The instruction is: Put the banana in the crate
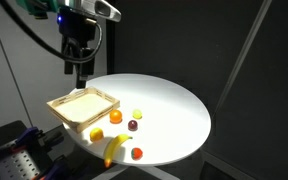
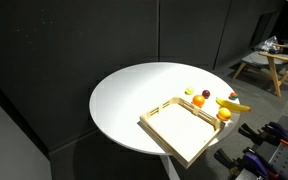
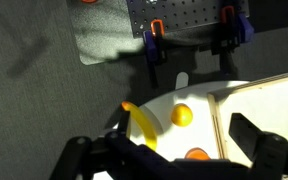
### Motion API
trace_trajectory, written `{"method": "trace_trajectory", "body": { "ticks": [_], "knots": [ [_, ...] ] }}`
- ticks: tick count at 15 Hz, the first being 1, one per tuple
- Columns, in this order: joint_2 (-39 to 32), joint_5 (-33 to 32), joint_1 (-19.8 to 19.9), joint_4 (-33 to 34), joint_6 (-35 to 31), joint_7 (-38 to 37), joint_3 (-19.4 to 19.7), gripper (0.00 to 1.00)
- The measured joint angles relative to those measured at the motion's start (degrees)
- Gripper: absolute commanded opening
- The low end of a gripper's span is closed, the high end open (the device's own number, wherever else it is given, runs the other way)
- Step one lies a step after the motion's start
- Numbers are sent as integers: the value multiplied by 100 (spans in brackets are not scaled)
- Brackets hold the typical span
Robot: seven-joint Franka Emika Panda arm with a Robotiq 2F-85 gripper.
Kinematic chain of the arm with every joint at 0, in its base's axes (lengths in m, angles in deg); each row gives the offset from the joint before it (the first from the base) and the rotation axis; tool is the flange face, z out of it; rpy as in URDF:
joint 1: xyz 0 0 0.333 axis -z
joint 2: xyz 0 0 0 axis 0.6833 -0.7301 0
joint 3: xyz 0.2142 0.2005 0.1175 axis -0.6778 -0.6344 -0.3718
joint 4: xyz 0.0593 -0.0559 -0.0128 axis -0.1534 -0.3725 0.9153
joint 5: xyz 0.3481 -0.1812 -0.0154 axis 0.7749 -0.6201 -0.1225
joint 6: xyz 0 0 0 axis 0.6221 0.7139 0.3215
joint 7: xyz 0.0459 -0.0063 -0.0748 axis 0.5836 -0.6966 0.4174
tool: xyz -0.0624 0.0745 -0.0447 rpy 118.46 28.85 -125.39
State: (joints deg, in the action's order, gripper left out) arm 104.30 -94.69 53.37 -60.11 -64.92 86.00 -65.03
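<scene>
The banana (image 1: 115, 148) lies yellow and curved on the white round table (image 1: 174, 110), near its front edge and outside the crate (image 1: 84, 107). The banana (image 2: 234, 105) and the light-wood crate (image 2: 184, 130) show in both exterior views. The crate is empty. My gripper (image 1: 79, 66) hangs high above the table's edge, near the banana. In the wrist view my gripper (image 3: 174, 150) is open and empty, with the banana (image 3: 142, 122) below between the fingers and the crate's corner (image 3: 269, 100) to the right.
Small fruits lie beside the crate: an orange ball (image 1: 96, 134), a small yellow fruit (image 1: 137, 114), a dark plum (image 1: 132, 126) and a red one (image 1: 137, 153). A perforated board with clamps (image 3: 154, 40) sits beyond the table edge. Dark curtains surround the table.
</scene>
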Motion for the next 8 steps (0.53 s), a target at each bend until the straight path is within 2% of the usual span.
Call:
{"method": "trace_trajectory", "body": {
  "ticks": [8],
  "knots": [
    [-585, 4, -153, -53, -914, 399, -7, 100]
  ]
}}
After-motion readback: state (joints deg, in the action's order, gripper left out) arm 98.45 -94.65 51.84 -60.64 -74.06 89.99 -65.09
